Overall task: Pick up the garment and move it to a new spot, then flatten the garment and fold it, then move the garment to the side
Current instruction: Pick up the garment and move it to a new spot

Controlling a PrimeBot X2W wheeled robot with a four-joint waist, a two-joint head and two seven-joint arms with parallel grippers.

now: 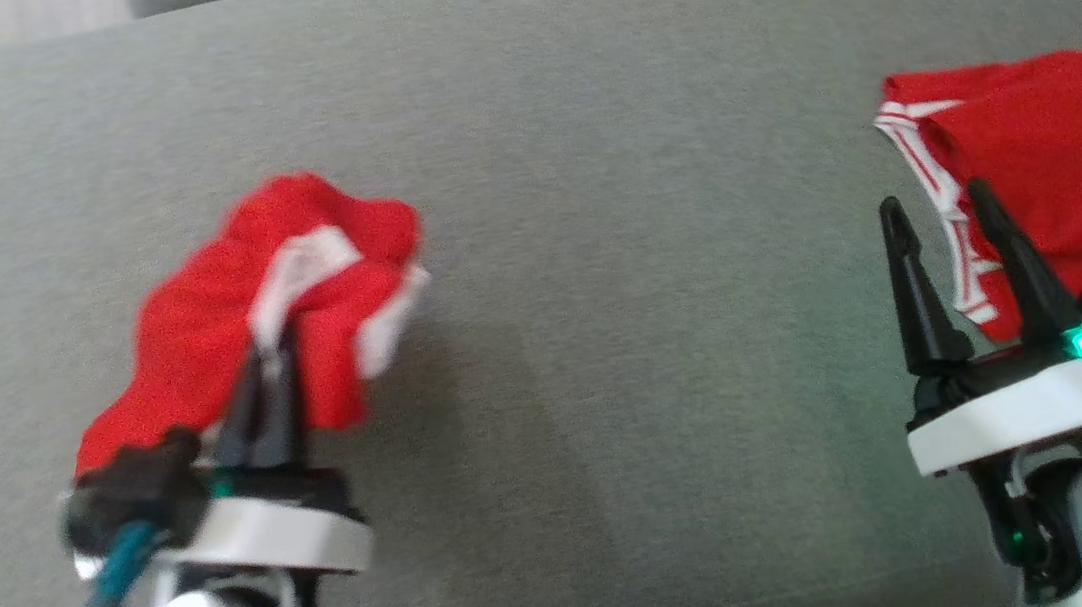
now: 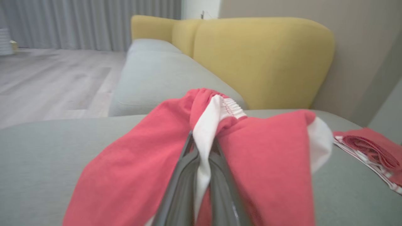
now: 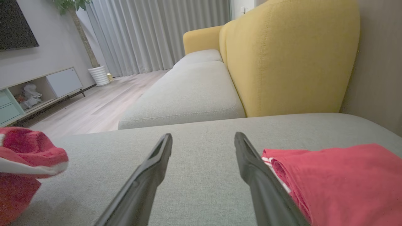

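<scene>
The garment [image 1: 201, 319] is red with white stripes, bunched up and hanging over the grey seat cushion [image 1: 602, 116] at the left. My left gripper [image 1: 276, 346] is shut on the garment, its fingers pinching a white stripe. In the left wrist view the cloth [image 2: 132, 169] drapes to both sides of the closed left gripper [image 2: 202, 147]. My right gripper [image 1: 933, 202] stands open and empty at the right, low over the cushion. The right wrist view shows the right gripper [image 3: 203, 138] spread wide, with the held garment [image 3: 28, 147] far to its left.
A second red garment [image 1: 1059, 159] with white striped trim lies flat at the right edge, beside my right fingers [image 3: 260, 175]. Yellow backrests [image 3: 292, 56] rise behind the cushion. Beyond the sofa are a wooden floor [image 3: 94, 106], curtains and a low cabinet [image 3: 37, 91].
</scene>
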